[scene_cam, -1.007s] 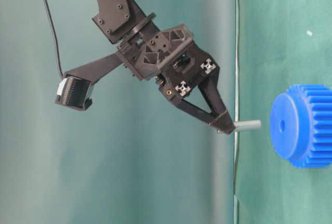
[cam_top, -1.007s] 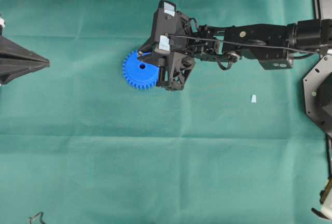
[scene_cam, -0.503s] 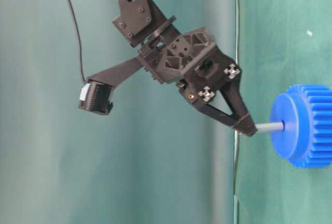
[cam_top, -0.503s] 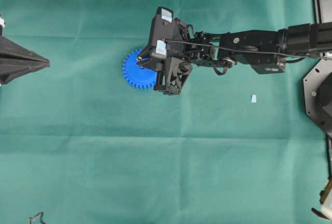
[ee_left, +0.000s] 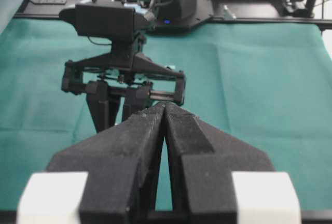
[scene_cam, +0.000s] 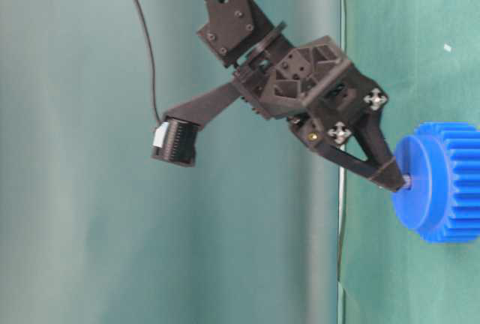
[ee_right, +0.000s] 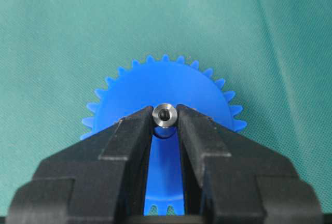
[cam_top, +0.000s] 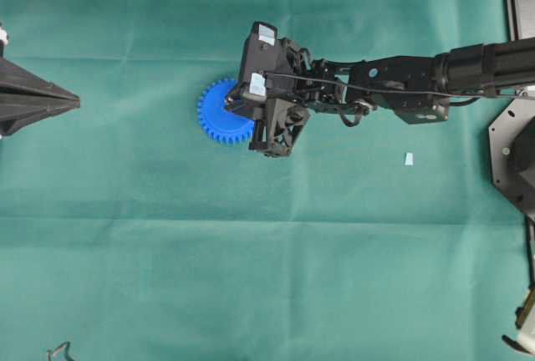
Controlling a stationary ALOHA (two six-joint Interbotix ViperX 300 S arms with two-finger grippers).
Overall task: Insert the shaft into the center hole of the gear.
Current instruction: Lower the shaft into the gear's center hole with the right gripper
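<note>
gear [cam_top: 219,113] flat on cloth [cam_top: 167,252], left of centre in overhead view. right gripper [ee_right: 165,125] directly over gear's hub, arm reaching in from right edge. shaft [ee_right: 165,115] between gripper's fingertips, upright over middle of gear, fingertips almost at hub face in table-level view. left gripper [ee_left: 165,111] at far left edge of overhead view, well apart from gear, pointing toward it. small scrap [cam_top: 409,159] on cloth right of gear, below right arm, well apart from gear.
</note>
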